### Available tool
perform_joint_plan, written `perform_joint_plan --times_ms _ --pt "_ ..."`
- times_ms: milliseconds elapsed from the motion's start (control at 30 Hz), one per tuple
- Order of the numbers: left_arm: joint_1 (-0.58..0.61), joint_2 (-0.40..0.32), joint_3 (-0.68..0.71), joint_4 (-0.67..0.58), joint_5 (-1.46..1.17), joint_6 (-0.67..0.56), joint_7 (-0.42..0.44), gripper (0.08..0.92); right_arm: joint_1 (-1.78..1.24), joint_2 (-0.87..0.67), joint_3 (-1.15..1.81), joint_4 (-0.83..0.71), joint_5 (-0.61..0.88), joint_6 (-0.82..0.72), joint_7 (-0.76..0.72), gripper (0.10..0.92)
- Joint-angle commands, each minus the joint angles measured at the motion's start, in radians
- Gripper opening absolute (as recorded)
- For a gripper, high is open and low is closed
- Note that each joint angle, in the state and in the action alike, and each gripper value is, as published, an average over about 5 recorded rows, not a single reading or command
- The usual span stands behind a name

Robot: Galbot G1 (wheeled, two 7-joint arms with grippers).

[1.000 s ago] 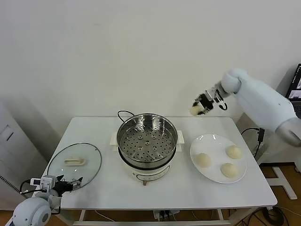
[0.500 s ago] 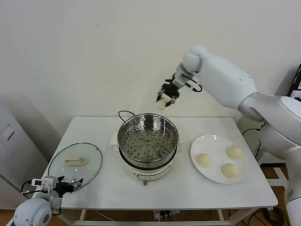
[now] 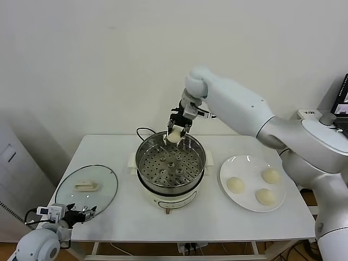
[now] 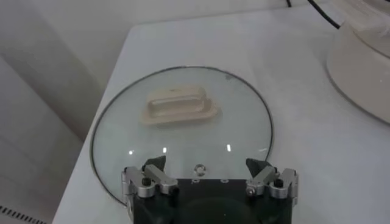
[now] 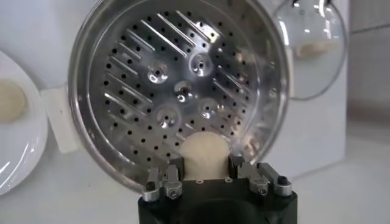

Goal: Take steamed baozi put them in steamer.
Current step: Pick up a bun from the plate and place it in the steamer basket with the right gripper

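Note:
My right gripper (image 3: 175, 130) is shut on a cream-white baozi (image 3: 174, 135) and holds it over the far rim of the steel steamer (image 3: 170, 163). In the right wrist view the baozi (image 5: 205, 157) sits between the fingers, above the perforated tray (image 5: 177, 91), which holds nothing. Three more baozi (image 3: 235, 184) (image 3: 270, 175) (image 3: 265, 196) lie on the white plate (image 3: 247, 163) to the right of the steamer. My left gripper (image 3: 81, 213) is open and empty at the table's front left corner, over the near edge of the glass lid (image 4: 183, 131).
The glass lid (image 3: 87, 188) with a cream handle lies flat at the left of the white table (image 3: 125, 215). A black cord (image 3: 142, 130) runs from behind the steamer. A wall stands close behind the table.
My right arm has swung left with the baozi, from above the plate to over the steamer's far rim, and has come lower. The left arm has not moved.

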Motion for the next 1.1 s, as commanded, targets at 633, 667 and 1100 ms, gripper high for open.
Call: perform_joint_plan --times_ms 633,667,1100 --pt "-0.006 -0.004 0.007 0.01 0.0 0.0 0.0 0.823 -0.193 0.063 0.154 -0.008 -0.398 0.049 0.106 0.479" --pt "-0.007 -0.004 0.007 0.01 0.0 0.0 0.0 0.823 -0.194 0.065 0.155 -0.009 -0.402 0.049 0.11 0.495" --pt "0.001 -0.007 -0.003 0.009 -0.001 -0.002 0.0 0.823 -0.055 0.02 0.069 0.006 -0.105 0.049 0.042 0.809"
